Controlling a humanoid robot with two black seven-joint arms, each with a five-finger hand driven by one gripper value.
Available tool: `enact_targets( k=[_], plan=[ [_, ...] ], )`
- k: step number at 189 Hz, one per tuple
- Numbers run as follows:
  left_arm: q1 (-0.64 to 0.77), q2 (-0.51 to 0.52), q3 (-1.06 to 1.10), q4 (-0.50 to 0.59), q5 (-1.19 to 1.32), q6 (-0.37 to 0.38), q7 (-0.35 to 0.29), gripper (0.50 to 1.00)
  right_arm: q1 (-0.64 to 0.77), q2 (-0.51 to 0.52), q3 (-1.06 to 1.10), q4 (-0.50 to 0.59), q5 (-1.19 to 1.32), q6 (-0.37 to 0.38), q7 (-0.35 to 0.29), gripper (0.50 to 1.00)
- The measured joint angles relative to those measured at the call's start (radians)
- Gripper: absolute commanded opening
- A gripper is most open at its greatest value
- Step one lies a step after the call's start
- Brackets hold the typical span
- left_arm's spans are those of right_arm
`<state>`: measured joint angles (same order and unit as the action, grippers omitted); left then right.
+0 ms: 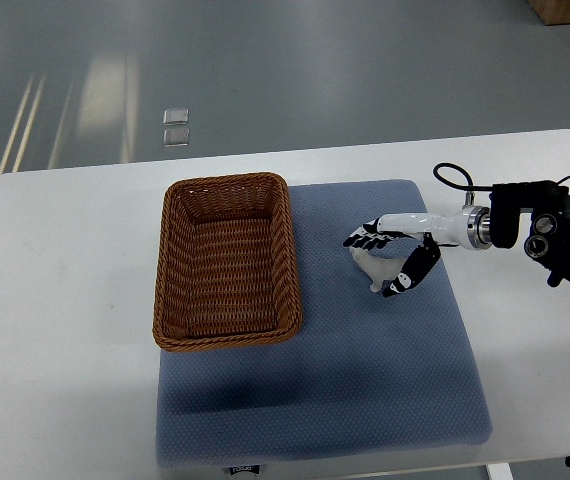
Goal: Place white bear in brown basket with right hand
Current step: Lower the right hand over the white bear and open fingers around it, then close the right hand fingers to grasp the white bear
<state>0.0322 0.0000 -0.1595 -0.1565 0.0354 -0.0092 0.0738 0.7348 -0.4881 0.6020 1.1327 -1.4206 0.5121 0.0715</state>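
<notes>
R hand [390, 258] had fingers part-open round white bear [374, 272], not yet gripping it over blue mat [365, 380], right of basket [175, 300]. Basket sat w/ nothing inside.

Brown basket [227, 262]: woven wicker, rough ribbed weave, slight sheen. It sits on a blue-grey pad [365, 400], matt cloth-like, finely textured. Desk [55, 330]: smooth white, matt. My right hand [397, 258]: glossy white plastic shell, black finger segments, metal wrist ring. White bear [374, 274]: smooth, pale, material unclear.
</notes>
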Motion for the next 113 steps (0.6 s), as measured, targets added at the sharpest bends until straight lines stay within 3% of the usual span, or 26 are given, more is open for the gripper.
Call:
enact_targets(
  k=[113],
  plan=[
    [0.000, 0.000, 0.000, 0.000, 0.000, 0.000, 0.000, 1.000, 0.001, -0.008, -0.013, -0.002, -0.048, 0.000, 0.063, 0.605]
  ],
)
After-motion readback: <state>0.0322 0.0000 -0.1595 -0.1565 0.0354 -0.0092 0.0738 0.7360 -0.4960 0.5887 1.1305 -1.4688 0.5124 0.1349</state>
